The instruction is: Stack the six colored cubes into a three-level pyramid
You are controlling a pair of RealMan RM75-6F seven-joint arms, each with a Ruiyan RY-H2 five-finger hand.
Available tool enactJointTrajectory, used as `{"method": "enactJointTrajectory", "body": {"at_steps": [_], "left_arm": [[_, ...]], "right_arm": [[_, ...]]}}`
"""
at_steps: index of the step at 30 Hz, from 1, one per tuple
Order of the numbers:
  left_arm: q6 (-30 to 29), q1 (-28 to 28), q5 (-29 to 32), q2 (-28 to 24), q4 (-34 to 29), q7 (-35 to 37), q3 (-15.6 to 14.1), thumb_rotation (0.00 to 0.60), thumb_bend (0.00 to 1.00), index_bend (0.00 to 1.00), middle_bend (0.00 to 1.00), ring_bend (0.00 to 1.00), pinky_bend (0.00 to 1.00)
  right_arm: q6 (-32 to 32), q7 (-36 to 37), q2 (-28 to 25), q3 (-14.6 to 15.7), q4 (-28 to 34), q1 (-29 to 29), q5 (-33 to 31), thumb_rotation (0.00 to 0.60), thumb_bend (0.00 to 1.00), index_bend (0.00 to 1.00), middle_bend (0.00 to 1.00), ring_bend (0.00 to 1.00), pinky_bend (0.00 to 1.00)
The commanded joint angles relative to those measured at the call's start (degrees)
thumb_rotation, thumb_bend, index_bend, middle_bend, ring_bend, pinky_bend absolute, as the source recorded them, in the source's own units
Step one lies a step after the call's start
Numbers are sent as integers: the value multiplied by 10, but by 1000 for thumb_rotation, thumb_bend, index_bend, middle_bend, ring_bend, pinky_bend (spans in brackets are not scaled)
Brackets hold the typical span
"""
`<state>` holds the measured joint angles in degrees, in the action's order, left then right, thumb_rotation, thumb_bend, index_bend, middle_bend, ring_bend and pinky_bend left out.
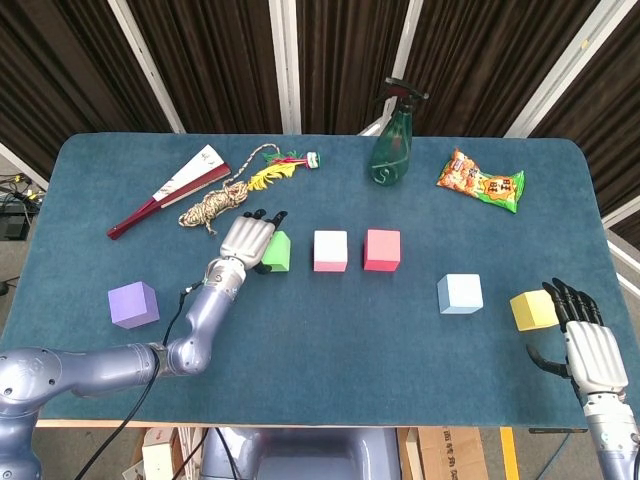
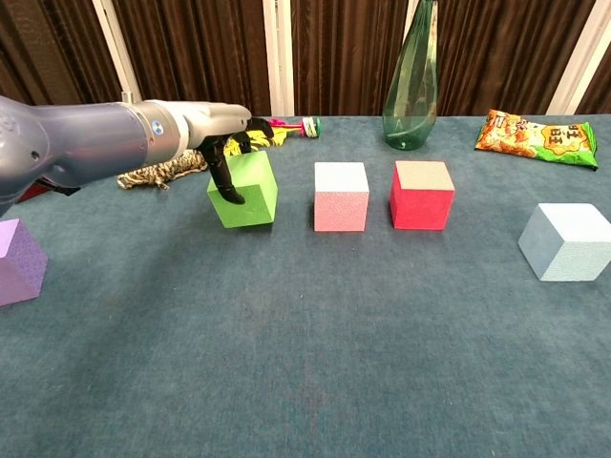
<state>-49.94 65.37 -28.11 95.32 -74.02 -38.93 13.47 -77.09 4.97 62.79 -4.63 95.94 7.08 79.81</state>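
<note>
Base-row step: my left hand [image 2: 218,127] grasped the green cube [image 2: 245,189] mid-table, near the pink cube [image 1: 330,250]. Next I'd butt them together. Right hand [image 1: 590,350] lay released by the yellow cube [image 1: 530,310].

Six cubes [image 1: 330,250], one spray bottle [image 1: 392,135], one snack bag [image 1: 481,181], one fan [image 1: 170,189], one rope [image 1: 212,206].

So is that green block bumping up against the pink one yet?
Apart. The chest view shows a strip of blue table between the green block and the pink block. The left hand rests on the green one.
</note>
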Motion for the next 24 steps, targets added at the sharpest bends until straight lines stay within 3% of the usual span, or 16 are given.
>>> {"method": "enactJointTrajectory", "body": {"at_steps": [1,10,24], "left_arm": [[-3,6,15,4,-3,-3,8,600,339,98,422,120,202],[5,35,100,28,21,-24,34,600,339,98,421,120,202],[24,69,137,50,77,-59,35,600,338,95,421,120,202]], "right_arm": [[1,2,-1,0,0,0,0,600,305,0,0,0,0],[5,12,-3,1,2,1,2,600,304,0,0,0,0],[13,25,-6,1,3,4,-1,600,305,0,0,0,0]]}}
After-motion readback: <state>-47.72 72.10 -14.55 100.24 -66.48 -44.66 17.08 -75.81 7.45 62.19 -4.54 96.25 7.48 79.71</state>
